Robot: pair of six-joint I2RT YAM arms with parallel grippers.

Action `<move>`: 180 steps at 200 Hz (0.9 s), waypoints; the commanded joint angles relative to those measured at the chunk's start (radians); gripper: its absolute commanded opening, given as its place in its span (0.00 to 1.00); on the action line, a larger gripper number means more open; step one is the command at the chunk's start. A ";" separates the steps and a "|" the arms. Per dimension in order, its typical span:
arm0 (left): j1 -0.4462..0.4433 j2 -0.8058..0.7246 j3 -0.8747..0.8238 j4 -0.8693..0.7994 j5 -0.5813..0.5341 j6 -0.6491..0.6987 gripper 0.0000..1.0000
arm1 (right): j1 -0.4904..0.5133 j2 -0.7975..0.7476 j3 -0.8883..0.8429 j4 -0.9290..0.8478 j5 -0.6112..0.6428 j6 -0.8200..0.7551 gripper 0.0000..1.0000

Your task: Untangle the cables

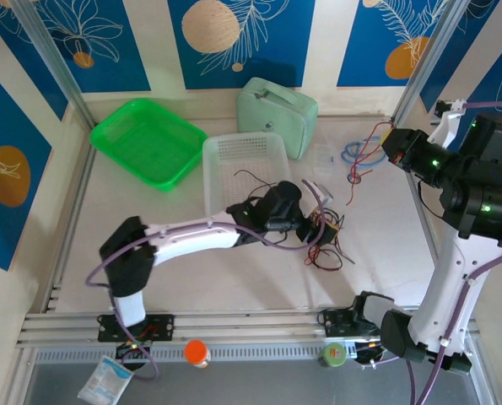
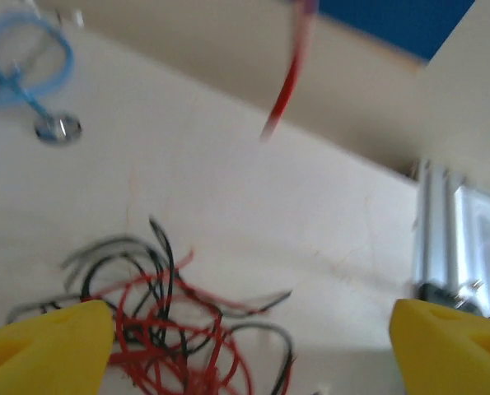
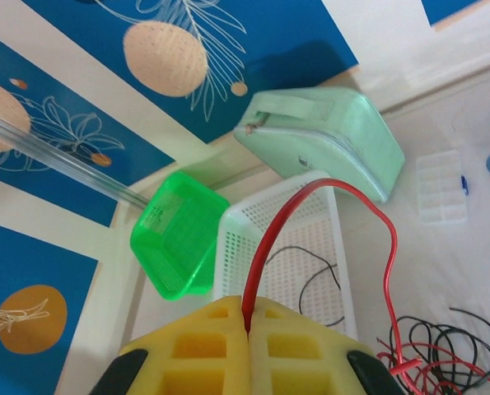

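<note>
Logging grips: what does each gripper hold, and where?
Right gripper pinches a red wire between shut pads, far end dangling; left gripper, open over the tangle, holds nothing.

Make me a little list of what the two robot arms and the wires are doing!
tangle: red and black wires heaped on the table
red wire: arcs up from the right pads, then down toward the tangle
left end effector: open, yellow fingers either side of the tangle
right end effector: shut on the red wire
white basket: a black wire lies inside
green basket: left of the white basket
mint case: behind the white basket
</note>
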 commanded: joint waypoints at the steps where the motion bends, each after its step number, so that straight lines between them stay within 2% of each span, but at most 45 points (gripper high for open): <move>1: -0.019 -0.106 0.061 -0.158 -0.021 0.116 0.98 | 0.012 -0.029 -0.075 0.005 0.010 -0.041 0.00; 51: -0.048 -0.178 0.115 -0.224 -0.112 0.206 0.99 | 0.130 -0.109 -0.310 0.081 0.033 0.007 0.00; 87: -0.051 -0.122 0.199 -0.254 -0.089 0.245 0.93 | 0.278 -0.132 -0.387 0.128 0.091 0.062 0.00; 111: -0.052 -0.098 0.214 -0.243 -0.126 0.253 0.85 | 0.345 -0.144 -0.402 0.136 0.120 0.086 0.00; 130: -0.052 -0.099 0.209 -0.225 -0.185 0.261 0.67 | 0.380 -0.155 -0.408 0.133 0.145 0.095 0.00; 171: -0.052 -0.122 0.197 -0.213 -0.265 0.276 0.00 | 0.392 -0.173 -0.422 0.124 0.157 0.101 0.00; 180: -0.052 -0.128 0.193 -0.212 -0.274 0.277 0.00 | 0.395 -0.174 -0.427 0.125 0.158 0.103 0.00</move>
